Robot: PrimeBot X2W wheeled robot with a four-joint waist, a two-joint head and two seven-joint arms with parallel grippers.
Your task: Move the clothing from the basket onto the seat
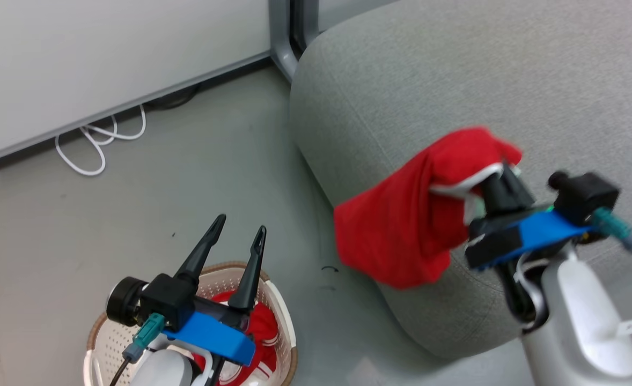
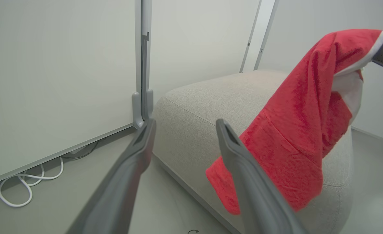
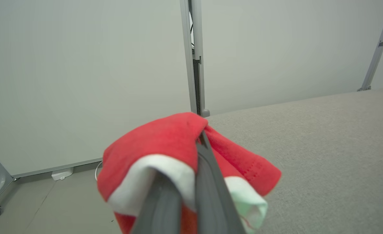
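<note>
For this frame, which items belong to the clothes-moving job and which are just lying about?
Job: red garment clamped in the right gripper; second red garment in the basket; grey seat; open left gripper above the basket.
Lying about: white cable on the floor; grey partition post.

A red garment (image 1: 402, 225) with white trim is hanging bunched in the air over the rounded front corner of the wide grey seat (image 1: 455, 69). A second red garment (image 1: 262, 324) with white stripes is lying crumpled inside the cream perforated basket (image 1: 113, 339), which is standing upright near the seat.
</note>
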